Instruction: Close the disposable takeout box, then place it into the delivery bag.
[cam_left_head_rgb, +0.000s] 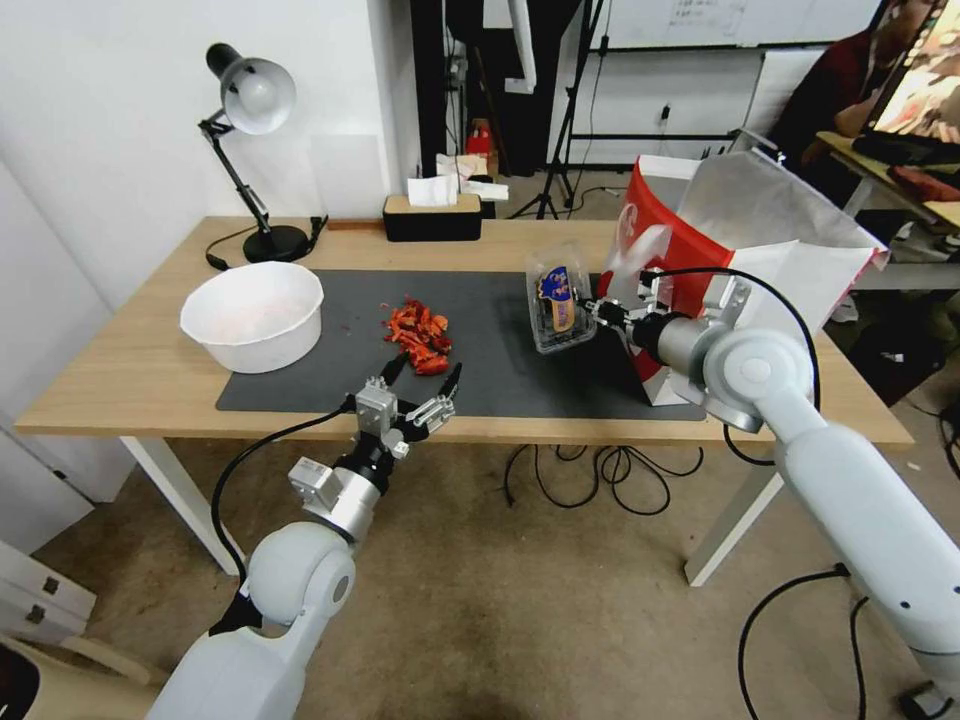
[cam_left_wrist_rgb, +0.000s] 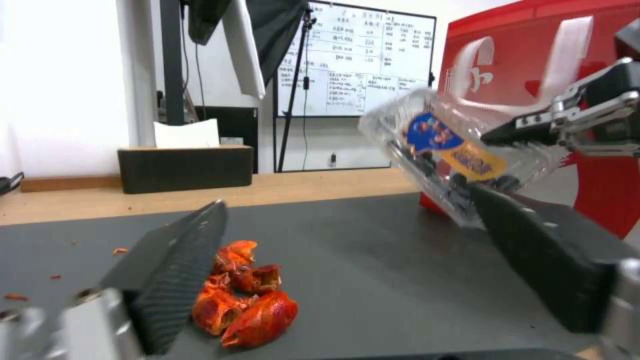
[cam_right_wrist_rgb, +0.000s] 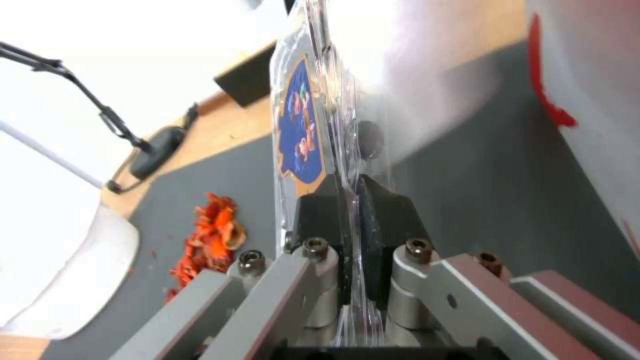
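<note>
Right hand (cam_left_head_rgb: 597, 308) pinches the berry-filled takeout box (cam_left_head_rgb: 558, 298) beside the delivery bag (cam_left_head_rgb: 745, 250); left hand (cam_left_head_rgb: 425, 385) open.

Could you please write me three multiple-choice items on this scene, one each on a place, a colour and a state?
1. Where is the disposable takeout box?
A. Inside the white bowl
B. Held above the grey mat, beside the delivery bag
C. On the floor

2. What colour are the scraps on the grey mat?
A. Orange-red
B. Green
C. Blue

3. How is the left gripper?
A. Shut on the box
B. Shut on the scraps
C. Open, holding nothing

Answers: 1 B, the right gripper pinches the box's edge beside the delivery bag. 2 A, the pile shows orange-red in the head and left wrist views. 3 C, its fingers stand apart near the table's front edge.
</note>
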